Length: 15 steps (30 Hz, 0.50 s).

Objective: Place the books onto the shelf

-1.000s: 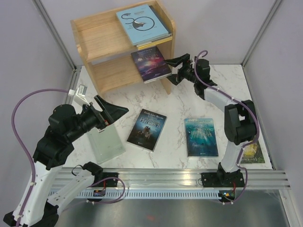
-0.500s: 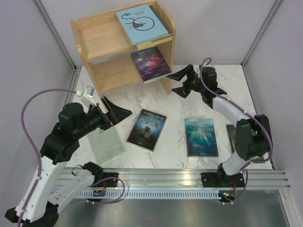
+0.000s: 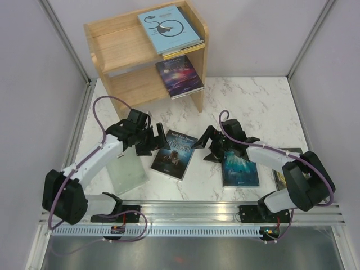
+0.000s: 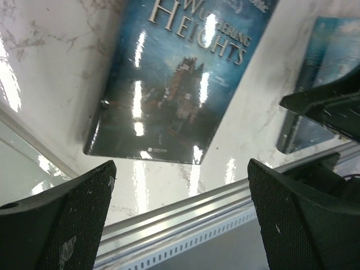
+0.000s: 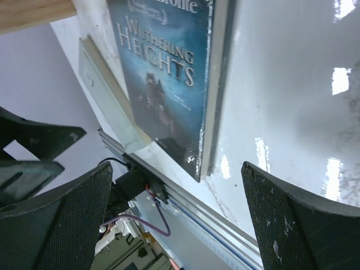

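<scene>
On the white grey-veined marble table [image 3: 253,101], far-left corner: small two-tier light natural-wood shelf [image 3: 121,48] with solid side panels. Top tier carries a light blue paperback with a black swirl [image 3: 169,28], lying flat at the right end; a thin yellow edge shows beneath it, probably a second book, too little in view to be sure. Lower tier: dark purple paperback [image 3: 179,75], flat, its near corner jutting past the board. Both arms reach low over the table's middle. Left gripper [image 3: 159,145], jaws spread wide and grasping nothing, hovers at the left edge of a dark blue paperback titled "Wuthering Heights" [image 3: 173,160], which lies flat on the marble. Right gripper [image 3: 201,151], likewise released and empty, sits between that book and a teal paperback [image 3: 242,171] just beside it. Left of the dark blue book, near the left arm, lies a pale grey-green paperback [image 3: 128,174]. Far right: dark green-gold cover [image 3: 277,174], largely hidden under the right arm. Both wrist views frame the dark blue cover between parted fingers.
</scene>
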Motion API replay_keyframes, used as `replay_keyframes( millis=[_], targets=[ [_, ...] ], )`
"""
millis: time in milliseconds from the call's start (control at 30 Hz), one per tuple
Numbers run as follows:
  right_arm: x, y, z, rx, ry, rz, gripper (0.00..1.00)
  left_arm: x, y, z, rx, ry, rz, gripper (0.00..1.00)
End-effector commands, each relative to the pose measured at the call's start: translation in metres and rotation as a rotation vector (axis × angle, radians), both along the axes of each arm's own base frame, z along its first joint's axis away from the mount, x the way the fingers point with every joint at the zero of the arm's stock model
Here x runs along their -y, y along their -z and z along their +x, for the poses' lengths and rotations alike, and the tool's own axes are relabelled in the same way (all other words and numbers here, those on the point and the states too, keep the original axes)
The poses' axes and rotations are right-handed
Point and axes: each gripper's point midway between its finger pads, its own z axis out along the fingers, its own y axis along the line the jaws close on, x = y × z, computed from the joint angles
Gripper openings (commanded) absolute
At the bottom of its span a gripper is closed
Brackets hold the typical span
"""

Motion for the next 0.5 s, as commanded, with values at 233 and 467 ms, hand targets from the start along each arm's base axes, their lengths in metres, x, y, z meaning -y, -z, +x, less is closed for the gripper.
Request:
replay_keyframes(
  millis=[233,467],
  targets=[
    [0.008,0.013,0.000,0.053,-0.003,-0.033,0.98,-0.005,0.067,0.050,0.008,0.115,0.164,0.98],
    [0.004,0.035,-0.001,0.031,-0.020,-0.045,0.98,0.003,0.113,0.051,-0.110,0.152,0.103,0.96]
  ],
)
